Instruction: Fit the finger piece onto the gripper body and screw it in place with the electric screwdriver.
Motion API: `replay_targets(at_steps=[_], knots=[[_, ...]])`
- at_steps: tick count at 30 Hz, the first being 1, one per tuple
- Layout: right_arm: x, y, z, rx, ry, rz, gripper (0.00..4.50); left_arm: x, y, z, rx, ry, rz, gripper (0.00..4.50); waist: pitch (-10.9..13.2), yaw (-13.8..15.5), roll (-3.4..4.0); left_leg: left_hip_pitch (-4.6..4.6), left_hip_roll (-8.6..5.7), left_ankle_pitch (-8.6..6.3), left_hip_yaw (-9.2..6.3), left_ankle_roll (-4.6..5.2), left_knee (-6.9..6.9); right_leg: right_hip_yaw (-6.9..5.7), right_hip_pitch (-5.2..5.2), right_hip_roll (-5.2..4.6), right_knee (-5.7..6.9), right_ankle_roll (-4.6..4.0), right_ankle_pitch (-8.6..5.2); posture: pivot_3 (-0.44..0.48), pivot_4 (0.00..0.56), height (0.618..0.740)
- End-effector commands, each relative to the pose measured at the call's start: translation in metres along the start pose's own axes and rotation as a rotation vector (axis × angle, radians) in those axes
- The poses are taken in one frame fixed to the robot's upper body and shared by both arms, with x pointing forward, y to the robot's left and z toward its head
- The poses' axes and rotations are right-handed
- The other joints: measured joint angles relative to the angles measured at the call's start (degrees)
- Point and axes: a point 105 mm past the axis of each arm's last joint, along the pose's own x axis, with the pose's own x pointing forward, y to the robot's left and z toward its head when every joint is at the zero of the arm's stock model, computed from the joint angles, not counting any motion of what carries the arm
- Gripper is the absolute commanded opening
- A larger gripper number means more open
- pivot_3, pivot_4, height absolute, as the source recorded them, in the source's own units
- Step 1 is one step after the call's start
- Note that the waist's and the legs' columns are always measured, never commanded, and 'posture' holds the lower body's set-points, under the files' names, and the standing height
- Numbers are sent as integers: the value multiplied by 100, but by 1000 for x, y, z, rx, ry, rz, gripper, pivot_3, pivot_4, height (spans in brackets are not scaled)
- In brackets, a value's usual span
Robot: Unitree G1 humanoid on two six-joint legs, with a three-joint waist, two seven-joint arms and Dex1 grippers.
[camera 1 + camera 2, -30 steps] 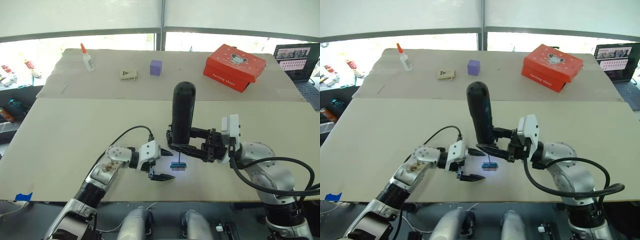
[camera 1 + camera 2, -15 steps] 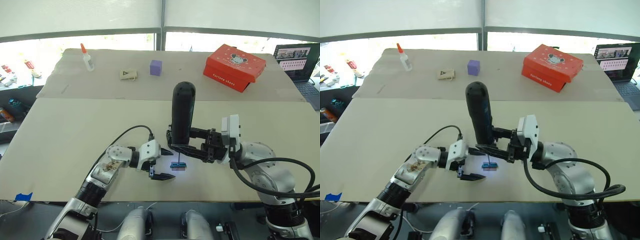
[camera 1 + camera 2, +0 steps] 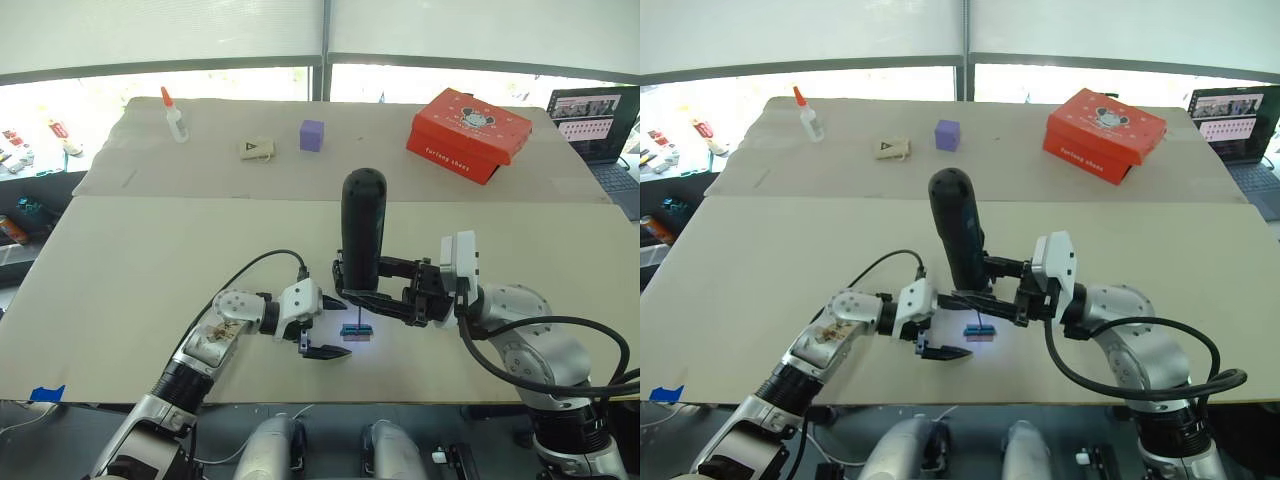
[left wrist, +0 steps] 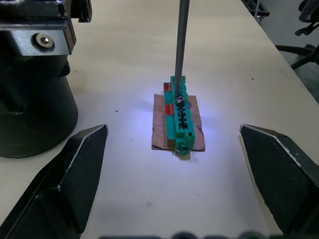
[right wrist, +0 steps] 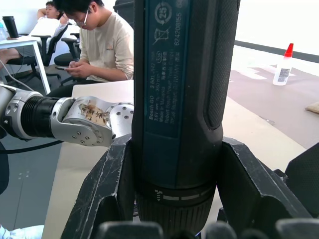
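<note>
The step in hand looks like picking a screw from the green screw holder (image 4: pixel 178 115): the electric screwdriver (image 3: pixel 361 232) stands upright near the middle of the counter's (image 3: pixel 120 290) front half, gripped low on its handle by the right jaws (image 3: pixel 352 286), and it should stay vertical and press lightly so the bit (image 4: pixel 181 47) seats squarely. The left jaws (image 3: pixel 330 328) are spread wide and empty, with the holder lying between them (touching neither finger) and the bit tip resting on it.
</note>
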Motion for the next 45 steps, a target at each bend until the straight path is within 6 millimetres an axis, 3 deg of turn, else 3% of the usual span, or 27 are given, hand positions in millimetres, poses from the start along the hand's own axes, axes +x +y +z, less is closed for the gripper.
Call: replay_targets(at_steps=[1, 29, 45], knots=[[2, 3, 16, -81, -61, 11, 1922, -1, 3, 8, 19, -22, 11, 4500, 0, 0, 0, 0, 0, 0, 0, 0, 0, 0, 0, 0, 0, 0, 0, 0, 150, 740], [1, 1, 13, -111, -39, 19, 1922, -1, 5, 8, 18, -24, 17, 4500, 0, 0, 0, 0, 0, 0, 0, 0, 0, 0, 0, 0, 0, 0, 0, 0, 150, 740], [1, 1, 39, -74, -91, 8, 1922, -1, 6, 8, 22, -25, 8, 4500, 0, -1, 0, 0, 1, 0, 0, 0, 0, 0, 0, 0, 0, 0, 0, 0, 150, 740]])
